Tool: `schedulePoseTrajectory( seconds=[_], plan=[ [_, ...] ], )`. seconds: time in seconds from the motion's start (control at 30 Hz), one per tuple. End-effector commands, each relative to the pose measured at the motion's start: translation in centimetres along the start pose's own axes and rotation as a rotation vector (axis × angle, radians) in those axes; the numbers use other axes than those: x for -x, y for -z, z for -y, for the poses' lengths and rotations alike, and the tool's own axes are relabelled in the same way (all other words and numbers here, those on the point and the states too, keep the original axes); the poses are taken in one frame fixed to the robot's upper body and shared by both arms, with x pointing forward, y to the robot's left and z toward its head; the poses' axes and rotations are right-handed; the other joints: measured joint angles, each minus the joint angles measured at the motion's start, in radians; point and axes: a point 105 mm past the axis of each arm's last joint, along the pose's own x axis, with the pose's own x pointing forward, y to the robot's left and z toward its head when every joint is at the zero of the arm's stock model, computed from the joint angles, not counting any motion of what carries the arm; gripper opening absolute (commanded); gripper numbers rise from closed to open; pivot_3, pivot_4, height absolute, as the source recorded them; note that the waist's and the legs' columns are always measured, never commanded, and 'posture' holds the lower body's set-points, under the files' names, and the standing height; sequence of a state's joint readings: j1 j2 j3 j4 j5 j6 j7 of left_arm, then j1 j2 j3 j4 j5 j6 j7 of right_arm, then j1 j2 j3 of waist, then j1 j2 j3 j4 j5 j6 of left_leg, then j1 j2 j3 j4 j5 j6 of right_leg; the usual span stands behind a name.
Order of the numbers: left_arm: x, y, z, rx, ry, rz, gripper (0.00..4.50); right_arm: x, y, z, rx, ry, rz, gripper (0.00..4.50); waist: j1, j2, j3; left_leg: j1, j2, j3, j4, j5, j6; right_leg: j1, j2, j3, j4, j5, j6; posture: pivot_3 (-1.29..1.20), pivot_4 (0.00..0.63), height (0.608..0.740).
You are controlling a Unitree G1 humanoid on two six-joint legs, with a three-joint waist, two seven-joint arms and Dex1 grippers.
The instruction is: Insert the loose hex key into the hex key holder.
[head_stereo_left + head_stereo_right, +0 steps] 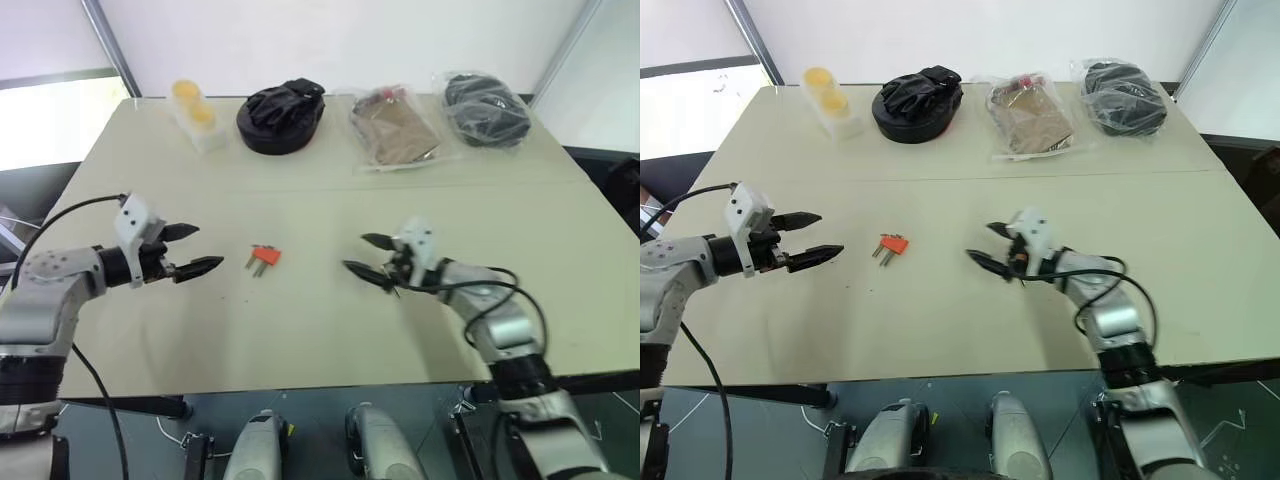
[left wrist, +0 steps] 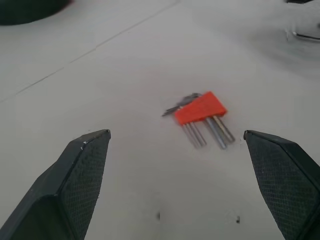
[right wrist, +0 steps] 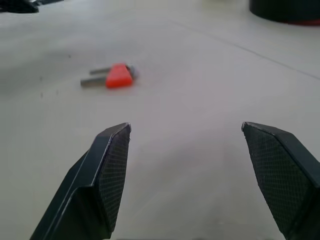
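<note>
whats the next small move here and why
Probably ease the left pincer forward and down toward the hex key holder. The holder lies flat on the table, untouched, and the left wrist view shows it framed between that pincer's open fingers. The right pincer is open and empty, farther off.

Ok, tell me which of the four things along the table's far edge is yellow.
The yellow-lidded container pack, at the robot's far left of the row. The black pouch, brown bagged item and black bagged item beside it show no yellow.
</note>
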State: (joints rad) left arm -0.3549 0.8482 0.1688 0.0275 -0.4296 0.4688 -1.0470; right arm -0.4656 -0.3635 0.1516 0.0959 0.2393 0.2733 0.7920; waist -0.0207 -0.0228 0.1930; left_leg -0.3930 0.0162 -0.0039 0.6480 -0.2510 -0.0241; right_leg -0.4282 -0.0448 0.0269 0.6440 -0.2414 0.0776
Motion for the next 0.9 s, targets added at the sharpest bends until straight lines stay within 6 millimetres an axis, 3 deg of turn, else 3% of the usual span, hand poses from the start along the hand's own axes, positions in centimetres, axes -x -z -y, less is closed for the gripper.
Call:
schedulePoseTrajectory(
  seconds=[0.03, 0.17, 0.33, 0.9],
  plan=[
    [0.4, -1.3, 0.4, -0.029, 0.034, 0.006, 4.46, -3.4, -0.4, -1.1, 0.049, -0.017, 0.002, 3.69, 0.000, 0.000, 0.000, 0.000, 0.000, 0.000, 0.000, 0.000, 0.000, 0.000, 0.000, 0.000, 0.000, 0.000, 0.000, 0.00, 0.150, 0.740],
    [0.8, -1.1, 0.9, -0.013, 0.035, 0.003, 4.46, -6.5, -0.2, -3.3, 0.045, -0.087, -0.003, 3.69, 0.001, 0.000, 0.000, -0.001, 0.000, -0.001, 0.000, 0.000, 0.000, 0.000, -0.001, 0.000, 0.000, 0.001, 0.002, 0.00, 0.150, 0.740],
    [1.0, -0.5, 1.4, 0.017, 0.015, 0.005, 4.46, -8.7, 0.2, -4.4, 0.054, -0.111, -0.025, 3.69, 0.000, 0.000, 0.000, -0.001, 0.000, -0.001, 0.000, 0.000, 0.000, 0.000, -0.002, 0.000, 0.000, 0.001, 0.002, 0.00, 0.150, 0.740],
    [0.4, 0.5, 2.2, 0.042, -0.046, 0.022, 4.46, -11.8, 1.4, -5.0, 0.049, -0.166, -0.066, 3.69, -0.028, 0.000, 0.000, 0.001, 0.001, -0.003, 0.000, 0.000, 0.000, 0.000, -0.002, 0.000, 0.003, 0.001, 0.002, 0.00, 0.150, 0.740]
  ],
)
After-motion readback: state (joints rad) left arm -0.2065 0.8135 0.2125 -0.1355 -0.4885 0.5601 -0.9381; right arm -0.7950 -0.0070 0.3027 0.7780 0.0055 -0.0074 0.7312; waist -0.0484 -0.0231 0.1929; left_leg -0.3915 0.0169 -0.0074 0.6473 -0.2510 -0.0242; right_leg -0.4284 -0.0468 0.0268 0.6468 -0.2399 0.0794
